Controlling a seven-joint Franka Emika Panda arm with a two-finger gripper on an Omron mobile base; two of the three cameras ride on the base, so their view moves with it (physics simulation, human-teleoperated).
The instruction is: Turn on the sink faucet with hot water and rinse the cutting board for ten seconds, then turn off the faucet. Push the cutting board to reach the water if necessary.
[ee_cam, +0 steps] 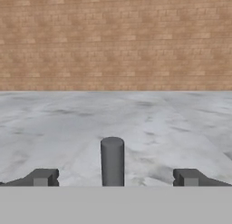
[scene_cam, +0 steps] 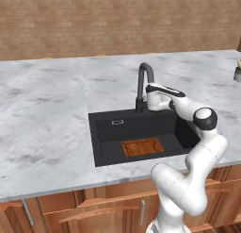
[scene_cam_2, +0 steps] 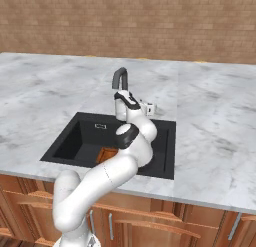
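Board (scene_cam: 142,147) flat in near part of sink (scene_cam: 106,137), no water running yet; gripper (ee_cam: 113,177) wide apart around faucet (scene_cam: 144,86) lever (ee_cam: 112,162), best pushed slowly and squarely toward hot.

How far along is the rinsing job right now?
Early on. Nothing is done yet: no water runs from the sink faucet, and the cutting board lies dry on the floor of the sink. In hand: the open claw straddles a dark upright post at the faucet's base. Left: turning on hot water, rinsing, shutting off.
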